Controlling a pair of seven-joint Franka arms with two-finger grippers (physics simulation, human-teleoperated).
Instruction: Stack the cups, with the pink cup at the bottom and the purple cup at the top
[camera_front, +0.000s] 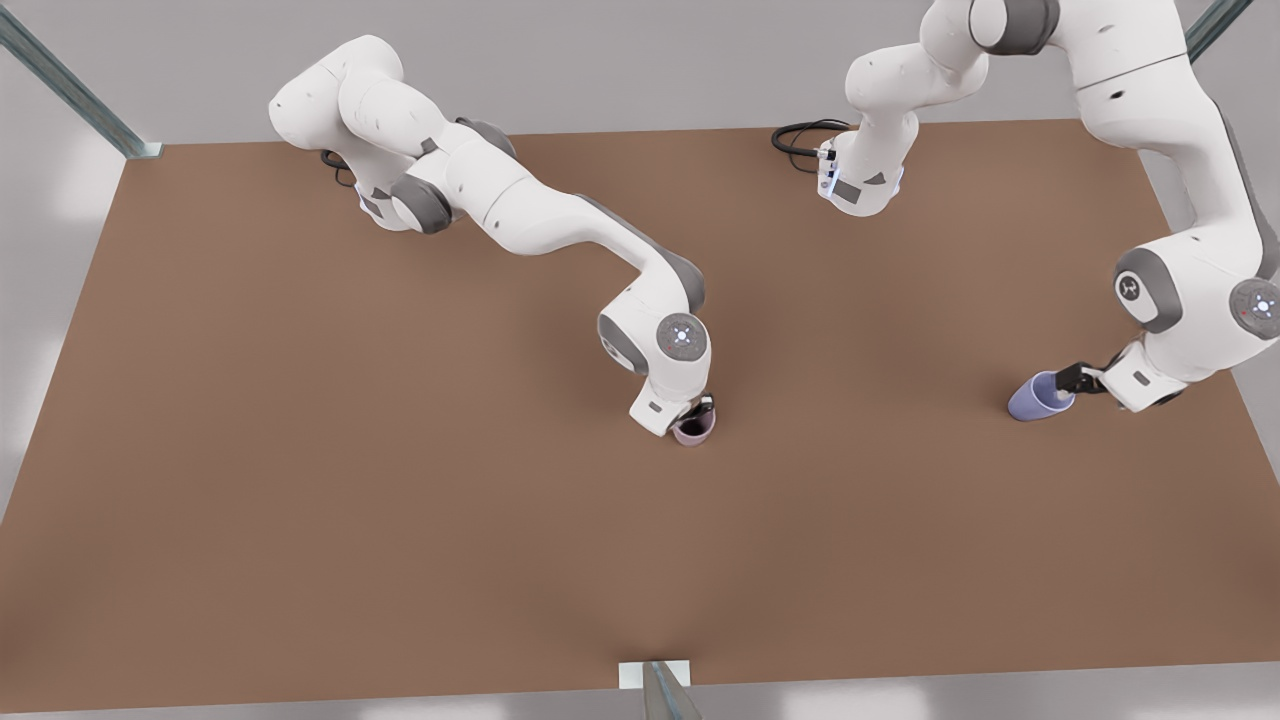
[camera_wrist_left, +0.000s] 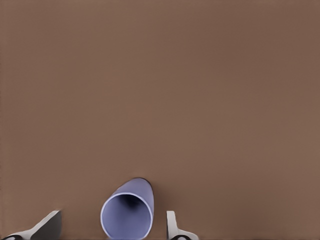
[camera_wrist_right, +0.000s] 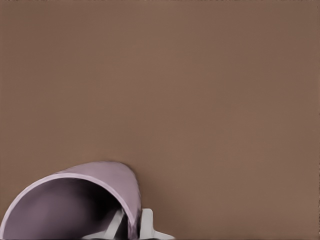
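On the brown table (camera_front: 300, 450), each gripper meets a cup: pink cup (camera_front: 693, 431), purple cup (camera_front: 1034, 398).

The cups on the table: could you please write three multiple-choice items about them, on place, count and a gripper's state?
1. Which cup stands nearer the front view's right edge?
A the purple cup
B the pink cup
C neither

2. How many cups are on the table?
A four
B three
C two

3. The right gripper is:
A open above the table
B shut on the pink cup's wall
C shut on the purple cup

Answers:
1 A, it sits far right, by the open left gripper.
2 C, one pink, one purple.
3 B, its fingers pinch the rim wall, one inside, one outside.
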